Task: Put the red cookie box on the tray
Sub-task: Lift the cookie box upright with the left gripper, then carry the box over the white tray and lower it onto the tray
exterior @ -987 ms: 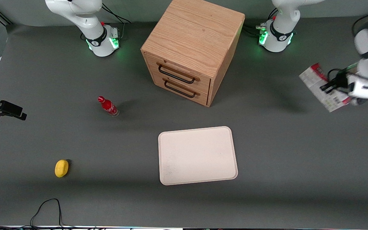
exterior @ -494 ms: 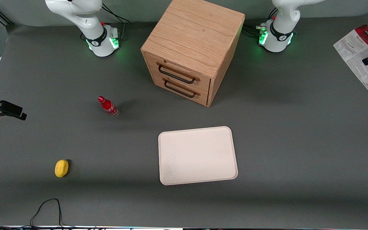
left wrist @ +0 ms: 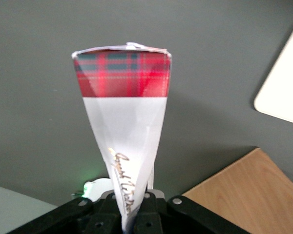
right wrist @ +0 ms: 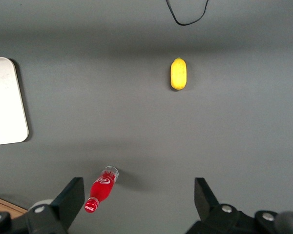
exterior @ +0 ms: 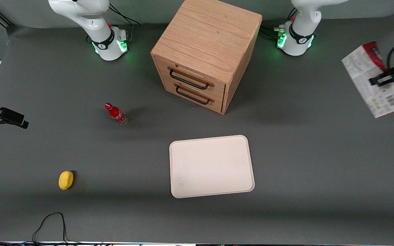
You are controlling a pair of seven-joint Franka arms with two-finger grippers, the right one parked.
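Now the gripper [exterior: 381, 79], clamped on the box [exterior: 376, 80], has swung back inward, yet remains well off at the tray's [exterior: 212, 166] two o'clock.

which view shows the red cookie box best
The front view: the red cookie box shows its whole printed face, held off the table in the gripper toward the working arm's end. The left wrist view shows only its tartan end and one narrowing side. The right wrist view misses it.
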